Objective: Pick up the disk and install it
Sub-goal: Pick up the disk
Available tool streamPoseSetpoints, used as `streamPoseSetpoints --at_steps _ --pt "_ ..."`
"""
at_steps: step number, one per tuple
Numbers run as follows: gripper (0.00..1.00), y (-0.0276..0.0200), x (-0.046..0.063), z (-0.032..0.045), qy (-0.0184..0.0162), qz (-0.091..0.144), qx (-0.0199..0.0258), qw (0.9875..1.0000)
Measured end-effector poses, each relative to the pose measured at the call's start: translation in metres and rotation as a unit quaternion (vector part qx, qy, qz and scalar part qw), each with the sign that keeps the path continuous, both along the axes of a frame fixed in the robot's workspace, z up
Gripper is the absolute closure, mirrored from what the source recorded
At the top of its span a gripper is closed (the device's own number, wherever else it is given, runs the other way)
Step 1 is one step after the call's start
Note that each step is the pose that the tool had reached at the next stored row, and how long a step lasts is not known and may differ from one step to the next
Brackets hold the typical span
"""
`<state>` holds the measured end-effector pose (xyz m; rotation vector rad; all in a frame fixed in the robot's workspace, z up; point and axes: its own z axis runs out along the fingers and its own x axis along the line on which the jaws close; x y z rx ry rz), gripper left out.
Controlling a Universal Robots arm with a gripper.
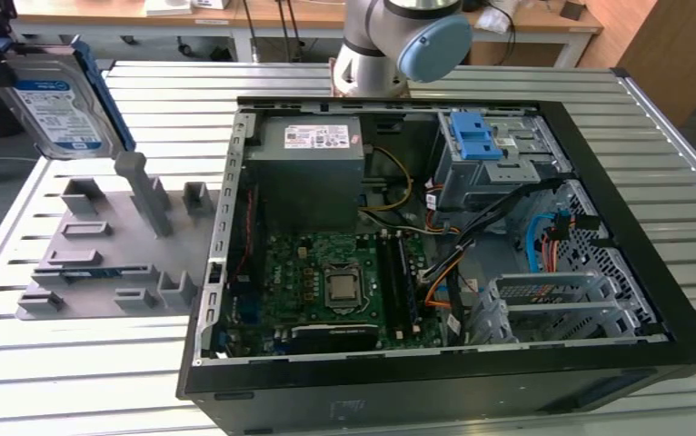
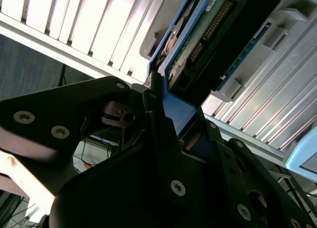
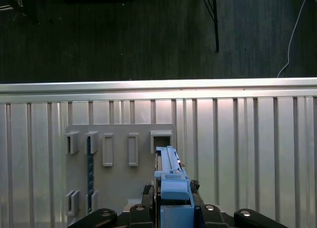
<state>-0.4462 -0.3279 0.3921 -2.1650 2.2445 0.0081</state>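
Blue-framed disk [image 1: 60, 107] in gripper [image 2: 173, 114], grip seemingly half-hidden

Slatted metal table [image 1: 82, 381], wooden desks [image 1: 300, 14]

Exterior view: high oblique over computer case [image 1: 445, 395]. First wrist view: straight down on grey rack [image 3: 119, 183], also mid-left in exterior view. Second wrist view: apparently hard against disk [image 2: 203, 34].

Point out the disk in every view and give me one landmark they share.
Exterior view: the disk hangs at the exterior view's upper left, above the grey rack.
Second wrist view: the disk shows its circuit-board side, blue frame clamped in the gripper.
First wrist view: the disk is edge-on, in front of the rack.
Shared landmark: the slatted table.
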Motion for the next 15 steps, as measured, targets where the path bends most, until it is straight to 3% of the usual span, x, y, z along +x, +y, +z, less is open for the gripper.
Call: streamPoseSetpoints --at_steps 15 --pt "0.64 0.0000 -0.0001 0.0078 -0.0004 0.000 0.0000 1.0000"
